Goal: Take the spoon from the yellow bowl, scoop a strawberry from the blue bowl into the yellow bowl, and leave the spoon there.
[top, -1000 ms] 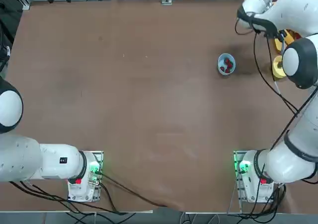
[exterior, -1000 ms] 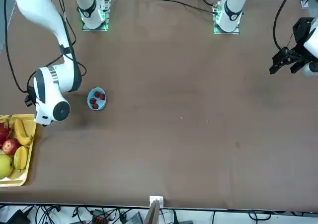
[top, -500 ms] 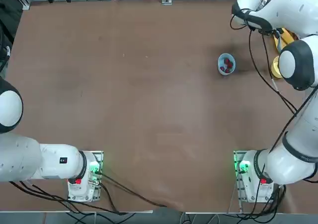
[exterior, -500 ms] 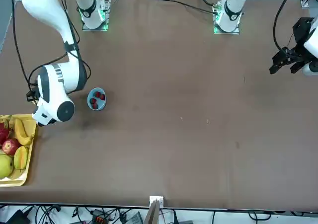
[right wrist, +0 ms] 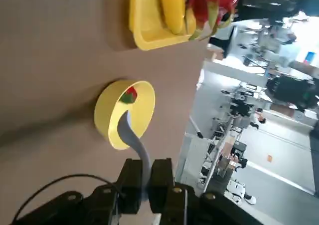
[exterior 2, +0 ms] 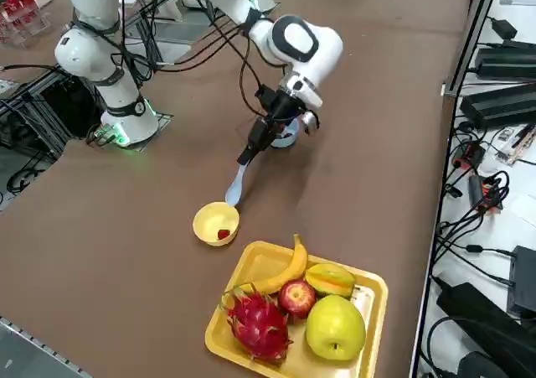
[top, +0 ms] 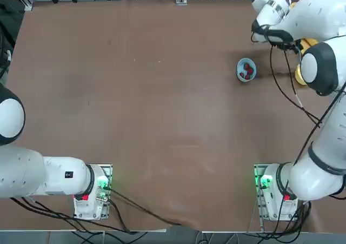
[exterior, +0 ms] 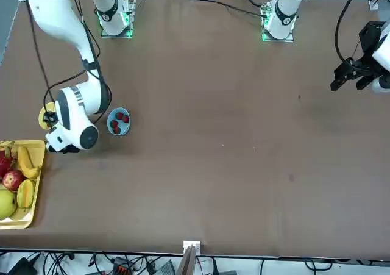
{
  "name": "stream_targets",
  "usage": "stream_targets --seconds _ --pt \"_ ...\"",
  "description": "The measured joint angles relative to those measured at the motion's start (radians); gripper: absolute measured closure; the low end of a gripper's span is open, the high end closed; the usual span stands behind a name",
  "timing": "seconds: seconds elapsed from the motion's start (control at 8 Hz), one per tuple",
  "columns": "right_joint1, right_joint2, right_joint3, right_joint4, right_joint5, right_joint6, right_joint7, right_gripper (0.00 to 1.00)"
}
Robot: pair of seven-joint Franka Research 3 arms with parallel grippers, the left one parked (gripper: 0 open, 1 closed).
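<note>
Clenching the spoon (right wrist: 138,144) between its fingers (right wrist: 159,177), the right arm is done tipping the spoon, a strawberry (right wrist: 129,95) already lying in the yellow bowl (right wrist: 102,112); next calls for going back to the blue bowl for more.

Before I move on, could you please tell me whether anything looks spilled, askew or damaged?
Nothing stands out. A strawberry sits inside the upright yellow bowl, the blue bowl holds the others, and the right gripper is shut on the spoon near the yellow bowl.
</note>
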Motion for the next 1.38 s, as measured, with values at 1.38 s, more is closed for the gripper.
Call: stream_targets --seconds 1.38 --pt "-0.053 0.116 -0.006 -0.127 -0.160 0.110 0.282 0.58"
